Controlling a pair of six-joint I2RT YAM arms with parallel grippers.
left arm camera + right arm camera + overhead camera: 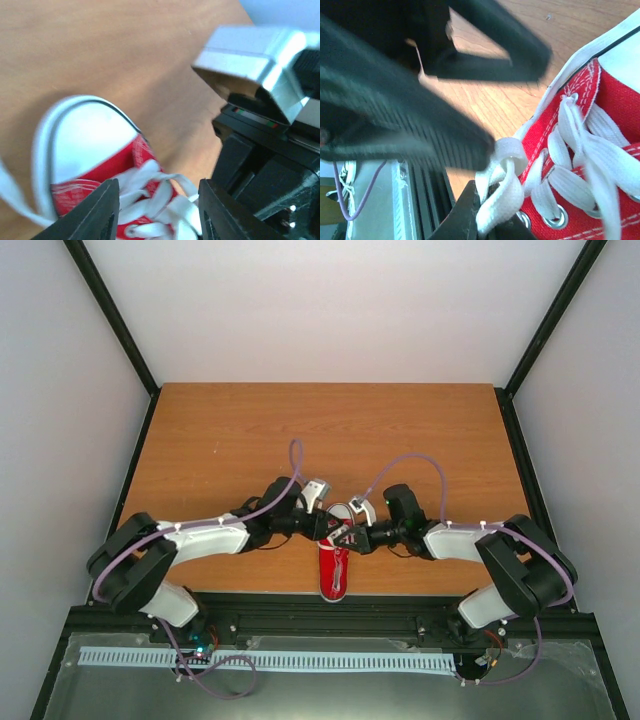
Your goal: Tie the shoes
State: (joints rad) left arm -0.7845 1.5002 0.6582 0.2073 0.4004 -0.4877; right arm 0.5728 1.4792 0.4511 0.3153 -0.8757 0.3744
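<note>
A small red sneaker (pixel 336 575) with a white toe cap and white laces lies at the table's near edge. Both grippers meet over its laced part. In the left wrist view my left gripper (pixel 159 212) is open; its two dark fingers straddle the laces (pixel 150 192) above the red upper, behind the toe cap (pixel 85 137). In the right wrist view my right gripper (pixel 492 225) is shut on a loop of white lace (pixel 507 192) beside the shoe's eyelets (pixel 555 217). The left gripper's fingers (pixel 485 62) loom blurred just above it. From above, the left gripper (pixel 331 528) and the right gripper (pixel 351 537) almost touch.
The wooden table (pixel 250 440) stretches behind the shoe. A black rail (pixel 330 612) runs along the near edge under the shoe's end. The right wrist's silver camera housing (pixel 255 55) is close beside the left gripper. Purple cables (pixel 410 465) arch over both arms.
</note>
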